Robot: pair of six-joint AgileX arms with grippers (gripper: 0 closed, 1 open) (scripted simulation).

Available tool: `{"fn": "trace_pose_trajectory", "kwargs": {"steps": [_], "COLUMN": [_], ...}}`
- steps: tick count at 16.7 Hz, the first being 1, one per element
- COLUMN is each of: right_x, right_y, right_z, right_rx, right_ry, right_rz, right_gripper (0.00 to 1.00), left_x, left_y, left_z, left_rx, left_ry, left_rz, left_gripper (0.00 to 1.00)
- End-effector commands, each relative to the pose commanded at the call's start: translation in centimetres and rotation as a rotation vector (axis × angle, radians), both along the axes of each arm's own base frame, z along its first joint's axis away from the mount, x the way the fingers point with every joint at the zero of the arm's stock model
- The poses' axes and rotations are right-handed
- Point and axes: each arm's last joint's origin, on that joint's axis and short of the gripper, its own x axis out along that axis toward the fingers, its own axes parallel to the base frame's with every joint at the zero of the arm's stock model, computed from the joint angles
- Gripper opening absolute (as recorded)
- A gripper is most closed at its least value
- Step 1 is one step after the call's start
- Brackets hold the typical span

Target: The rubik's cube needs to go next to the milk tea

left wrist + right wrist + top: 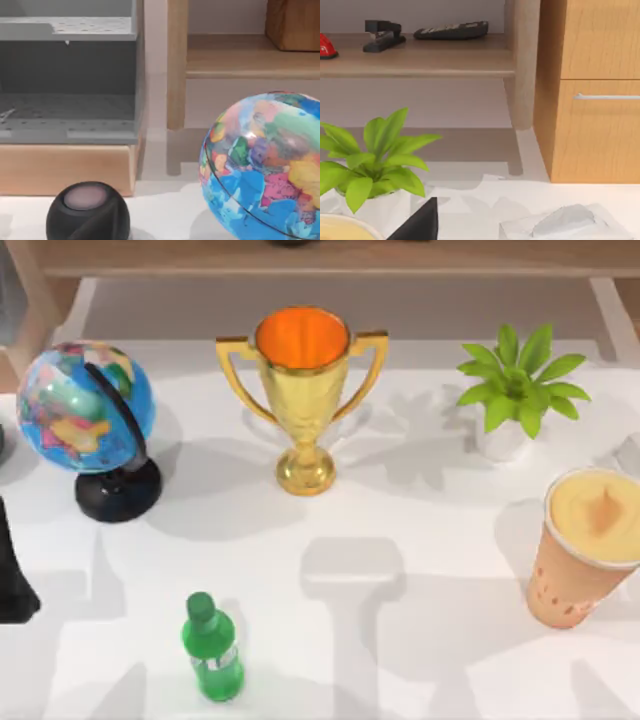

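Nearest you, low in the top view, the green bottle (pixel 212 650) is standing; the milk tea (pixel 585 545) is sitting at the right edge. You cannot tell either gripper's opening.

Black angular left arm (pixel 14 575), matte black wedge-shaped right claw (pixel 417 222)

We see a white worktop (pixel 400 660) carrying a globe (pixel 86 408) on a black stand at the far left, a gold trophy (pixel 303 390) at the far middle, and a potted green plant (pixel 517 390) at the far right. The milk tea (pixel 585 545) stands by the right edge, and a green bottle (pixel 211 648) stands near the front, left of centre
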Motion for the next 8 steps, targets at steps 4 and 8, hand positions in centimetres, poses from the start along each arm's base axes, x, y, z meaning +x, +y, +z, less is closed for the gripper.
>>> {"fn": "trace_pose_trajectory", "kwargs": {"steps": [4, 8], "right_x": [0.0, 0.7], "right_y": [0.1, 0.5], "right_z": [0.9, 6.0], "right_rx": [0.0, 0.0], "right_ry": [-0.003, -0.018], "right_rz": [-0.001, -0.004], "right_gripper": [1.0, 1.0], "left_x": [0.0, 0.0], "left_y": [0.0, 0.0], "left_z": [0.0, 0.0], "left_rx": [0.0, 0.0], "left_ry": [0.0, 0.0], "left_rz": [0.0, 0.0], "left_gripper": [1.0, 1.0]}}
